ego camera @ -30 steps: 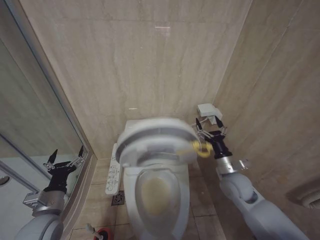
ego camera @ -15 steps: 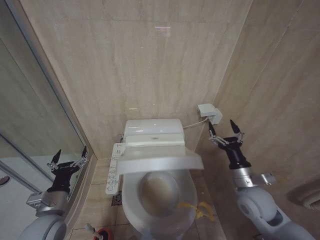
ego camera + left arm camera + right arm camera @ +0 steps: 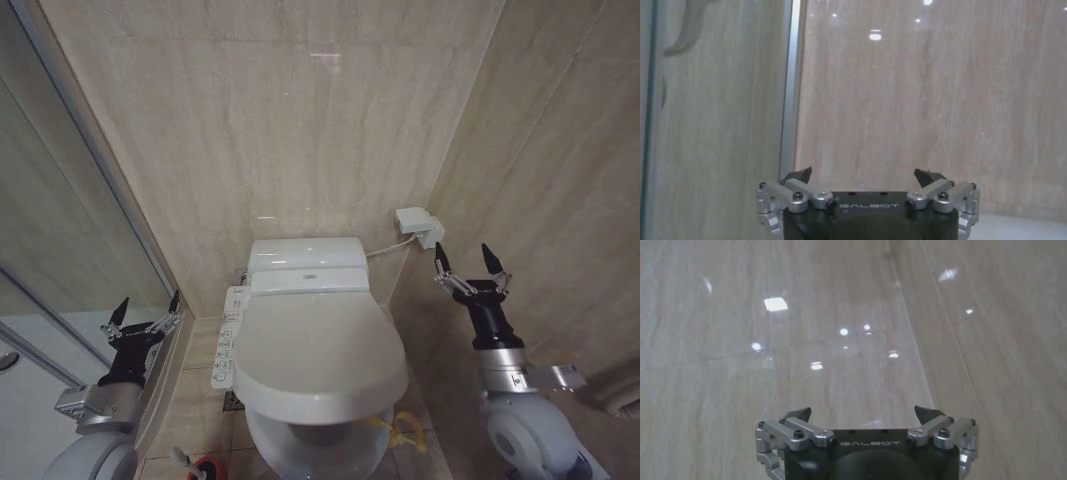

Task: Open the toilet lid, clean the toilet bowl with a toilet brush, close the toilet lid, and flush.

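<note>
Between both splayed grippers, the glossy white toilet lid (image 3: pixel 320 350) is almost shut.
"GALBOT" marks the left gripper (image 3: pixel 867 176) and right gripper (image 3: pixel 867 415); a yellow loop (image 3: pixel 400 432) hangs at the rim.

The glossy white toilet lid (image 3: pixel 318 345) is nearly lowered over the toilet bowl (image 3: pixel 300 450).

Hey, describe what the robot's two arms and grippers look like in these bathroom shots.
Both arms are smooth light grey with rounded joints and a silvery metal wrist ring. The left gripper and right gripper match: a black body carrying silver linkage bars joined by dark screws, ending in pointed black tips. White GALBOT lettering runs across the black housing in both wrist views.
</note>
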Robot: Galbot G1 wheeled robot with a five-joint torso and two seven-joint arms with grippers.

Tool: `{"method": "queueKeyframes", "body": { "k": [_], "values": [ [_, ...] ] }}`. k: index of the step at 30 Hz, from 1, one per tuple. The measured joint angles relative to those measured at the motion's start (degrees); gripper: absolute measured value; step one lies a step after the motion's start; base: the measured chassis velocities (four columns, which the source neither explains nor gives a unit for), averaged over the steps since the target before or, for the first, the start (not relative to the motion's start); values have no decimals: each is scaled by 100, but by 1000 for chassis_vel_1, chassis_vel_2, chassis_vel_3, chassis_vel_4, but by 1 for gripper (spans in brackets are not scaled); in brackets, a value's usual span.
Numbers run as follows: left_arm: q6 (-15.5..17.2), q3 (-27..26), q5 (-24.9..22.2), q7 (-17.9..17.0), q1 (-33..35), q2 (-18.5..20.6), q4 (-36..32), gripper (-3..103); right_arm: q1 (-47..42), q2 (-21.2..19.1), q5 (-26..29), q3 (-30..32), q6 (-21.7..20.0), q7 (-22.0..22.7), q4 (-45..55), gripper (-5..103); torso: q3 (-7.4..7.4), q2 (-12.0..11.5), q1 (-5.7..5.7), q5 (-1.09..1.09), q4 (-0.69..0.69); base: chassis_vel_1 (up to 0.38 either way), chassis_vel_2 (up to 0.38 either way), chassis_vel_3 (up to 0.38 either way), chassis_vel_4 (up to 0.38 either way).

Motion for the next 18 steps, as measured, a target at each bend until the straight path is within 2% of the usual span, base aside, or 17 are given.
{"method": "queueKeyframes", "body": {
  "k": [8, 12, 18],
  "values": [
    [39, 133, -1, -1, -47, -11, 49, 100, -694, 372, -97, 213, -203, 232, 589, 100, 0, 0, 0, -1, -3, 0, 0, 0, 0],
    [64, 250, -17, -3, -58, -54, 67, 100, -1302, 600, -332, 226, -315, 411, 942, 100, 0, 0, 0, -1, -2, 0, 0, 0, 0],
    [63, 375, -6, 5, -70, -98, 10, 100, -1742, 783, -486, 281, -329, 427, 1173, 100, 0, 0, 1, -1, -2, 0, 0, 0, 0]
  ]
}}
